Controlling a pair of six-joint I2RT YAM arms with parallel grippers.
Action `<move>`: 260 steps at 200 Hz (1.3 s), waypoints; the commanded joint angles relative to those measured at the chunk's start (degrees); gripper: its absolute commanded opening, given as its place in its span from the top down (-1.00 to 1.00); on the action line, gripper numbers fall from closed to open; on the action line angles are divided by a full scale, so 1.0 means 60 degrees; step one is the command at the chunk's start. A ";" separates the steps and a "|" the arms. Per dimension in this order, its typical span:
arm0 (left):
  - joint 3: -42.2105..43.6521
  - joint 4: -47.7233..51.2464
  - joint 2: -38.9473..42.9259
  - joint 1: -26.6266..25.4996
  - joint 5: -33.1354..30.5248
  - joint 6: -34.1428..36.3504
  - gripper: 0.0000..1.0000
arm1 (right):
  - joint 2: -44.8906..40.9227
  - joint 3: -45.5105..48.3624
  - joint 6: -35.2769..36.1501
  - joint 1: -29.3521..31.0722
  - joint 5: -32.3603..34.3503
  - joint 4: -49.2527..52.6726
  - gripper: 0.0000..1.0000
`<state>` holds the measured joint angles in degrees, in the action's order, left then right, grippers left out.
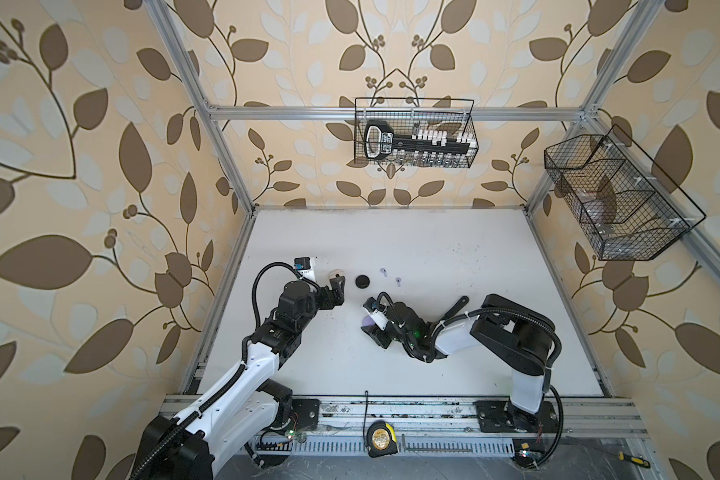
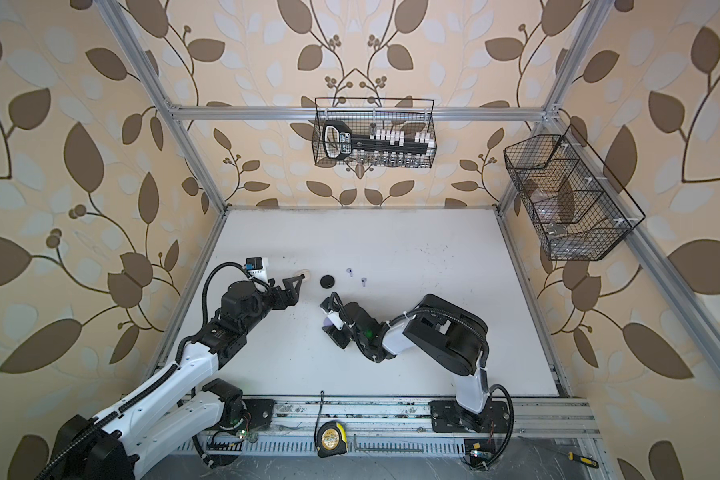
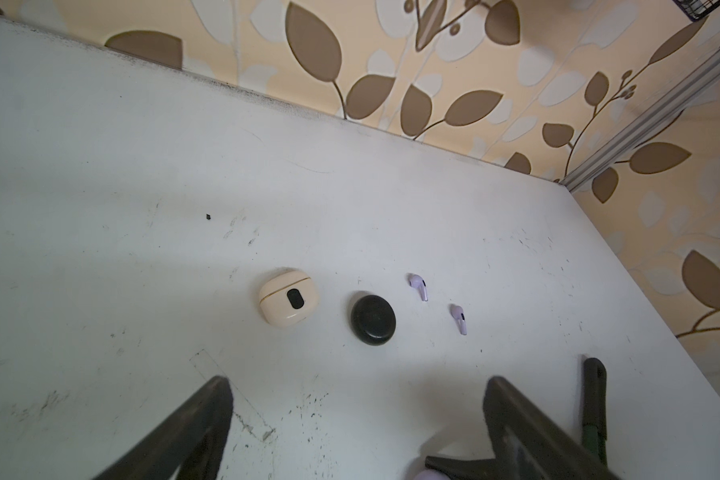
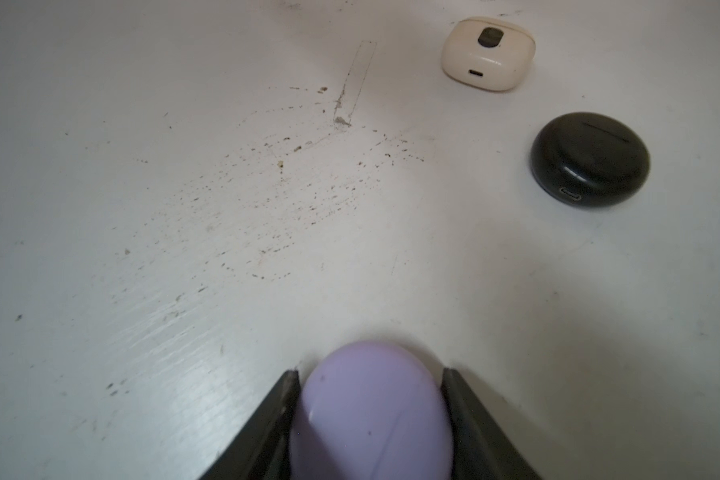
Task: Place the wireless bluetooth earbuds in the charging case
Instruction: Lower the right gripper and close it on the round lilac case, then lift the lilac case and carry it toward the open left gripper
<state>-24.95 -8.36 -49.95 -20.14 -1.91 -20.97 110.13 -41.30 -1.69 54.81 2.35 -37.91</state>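
The left gripper (image 3: 358, 386) hangs over the left side of the white table (image 1: 433, 249) with its fingers (image 3: 184, 432) spread wide and nothing between them. They stand clear of the cream case (image 3: 287, 297), which lies closed just beyond them. To the right of that case sits the closed black case (image 3: 373, 319). The right gripper (image 4: 370, 374) is nearer the middle of the table, its fingers (image 4: 267, 428) pressed against either side of the lilac case (image 4: 371, 424), which fills the gap between them. Whether that case rests on the table or is lifted I cannot tell. A lilac earbud (image 3: 418, 286) lies loose on the table just right of the black case, and a second lilac earbud (image 3: 459, 318) lies a little further right and nearer, apart from the first. Neither gripper touches them. A dark green tool (image 1: 458, 305) lies to the right by the right arm
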 commanded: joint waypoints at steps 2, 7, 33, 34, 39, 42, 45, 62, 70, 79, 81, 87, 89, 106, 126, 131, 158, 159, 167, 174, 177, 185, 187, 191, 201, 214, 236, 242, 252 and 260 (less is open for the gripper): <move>0.0079 -0.0327 0.0183 0.0076 0.0143 0.0060 -0.92 | 0.0210 0.0480 0.0016 0.0091 0.0121 0.0984 -0.07; 0.0110 -0.0372 0.0184 0.0076 0.0164 0.0067 -0.92 | 0.0216 0.0495 0.0012 0.0094 0.0121 0.0960 -0.07; 0.0085 -0.0340 0.0144 0.0076 0.0162 0.0064 -0.93 | 0.0204 0.0613 0.0004 0.0156 0.0289 0.0824 -0.16; 0.0078 -0.0330 0.0140 0.0076 0.0160 0.0066 -0.93 | 0.0205 0.0613 0.0004 0.0154 0.0293 0.0825 -0.16; 0.0072 -0.0321 0.0162 0.0076 0.0183 0.0066 -0.93 | 0.0198 0.0614 -0.0030 0.0160 0.0299 0.0846 -0.17; 0.0071 -0.0328 0.0166 0.0076 0.0197 0.0067 -0.93 | 0.0204 0.0614 -0.0026 0.0161 0.0299 0.0854 -0.17; 0.0079 -0.0351 0.0159 0.0076 0.0216 0.0060 -0.93 | 0.0192 0.0614 -0.0031 0.0163 0.0321 0.0867 -0.17; 0.0131 -0.0452 0.0151 0.0076 0.0237 0.0064 -0.93 | 0.0114 0.0721 -0.0023 0.0196 0.0411 0.0845 -0.24; 0.0123 -0.0411 0.0146 0.0079 0.0216 0.0060 -0.93 | 0.0061 0.0792 -0.0039 0.0207 0.0519 0.0790 -0.27; 0.0077 -0.0345 0.0156 0.0076 0.0239 0.0063 -0.93 | 0.0018 0.0832 -0.0062 0.0215 0.0597 0.0796 -0.29; 0.0084 -0.0337 0.0157 0.0076 0.0237 0.0066 -0.93 | -0.0006 0.0840 -0.0056 0.0212 0.0617 0.0807 -0.29; 0.0086 -0.0361 0.0174 0.0076 0.0254 0.0062 -0.93 | -0.0033 0.0848 -0.0088 0.0222 0.0679 0.0842 -0.30; 0.0104 -0.0382 0.0179 0.0076 0.0255 0.0062 -0.93 | -0.0048 0.0855 -0.0096 0.0213 0.0696 0.0862 -0.30; 0.0161 -0.0476 0.0180 0.0076 0.0271 0.0053 -0.94 | -0.0145 0.0960 -0.0122 0.0275 0.0925 0.0866 -0.30; 0.0098 -0.0363 0.0187 0.0076 0.0273 0.0067 -0.94 | -0.0192 0.1082 -0.0216 0.0287 0.1018 0.0695 -0.32; 0.0122 -0.0386 0.0206 0.0076 0.0291 0.0053 -0.94 | -0.0187 0.1069 -0.0257 0.0278 0.0982 0.0698 -0.33; 0.0171 -0.0449 0.0195 0.0076 0.0282 0.0040 -0.95 | -0.0008 0.0945 -0.0430 0.0276 0.0794 0.0577 -0.27; 0.0165 -0.0429 0.0195 0.0076 0.0279 0.0039 -0.95 | 0.0004 0.0940 -0.0440 0.0288 0.0780 0.0562 -0.27; 0.0118 -0.0369 0.0217 0.0076 0.0289 0.0044 -0.95 | 0.0073 0.0887 -0.0474 0.0281 0.0652 0.0511 -0.26; 0.0123 -0.0375 0.0239 0.0076 0.0310 0.0046 -0.95 | 0.0130 0.0822 -0.0539 0.0298 0.0542 0.0516 -0.26; 0.0133 -0.0397 0.0241 0.0076 0.0316 0.0039 -0.95 | 0.0157 0.0788 -0.0551 0.0292 0.0505 0.0528 -0.25; 0.0193 -0.0484 0.0267 0.0068 0.0309 0.0045 -0.95 | 0.0211 0.0725 -0.0595 0.0317 0.0448 0.0531 -0.24; 0.0201 -0.0493 0.0269 0.0074 0.0305 0.0051 -0.95 | 0.0214 0.0722 -0.0607 0.0322 0.0437 0.0521 -0.23; 0.0212 -0.0500 0.0269 0.0075 0.0297 0.0050 -0.95 | 0.0241 0.0716 -0.0622 0.0328 0.0428 0.0504 -0.23; 0.0190 -0.0435 0.0262 0.0076 0.0266 0.0039 -0.95 | 0.0303 0.0716 -0.0669 0.0356 0.0424 0.0391 -0.22; 0.0151 -0.0393 0.0282 0.0076 0.0282 0.0048 -0.95 | 0.0369 0.0660 -0.0769 0.0358 0.0417 0.0370 -0.21; 0.0218 -0.0540 0.0253 0.0076 0.0305 0.0050 -0.96 | 0.0465 0.0617 -0.0940 0.0380 0.0562 0.0374 -0.21; 0.0198 -0.0505 0.0240 0.0076 0.0298 0.0040 -0.95 | 0.0490 0.0628 -0.1005 0.0387 0.0632 0.0343 -0.21; 0.0153 -0.0412 0.0237 0.0076 0.0295 0.0045 -0.95 | 0.0509 0.0628 -0.1141 0.0381 0.0866 0.0353 -0.22; 0.0144 -0.0394 0.0253 0.0076 0.0317 0.0053 -0.95 | 0.0495 0.0614 -0.1262 0.0397 0.1063 0.0424 -0.23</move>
<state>-24.10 -8.84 -49.30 -20.14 -0.43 -20.99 109.97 -38.33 -6.35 56.69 6.90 -42.57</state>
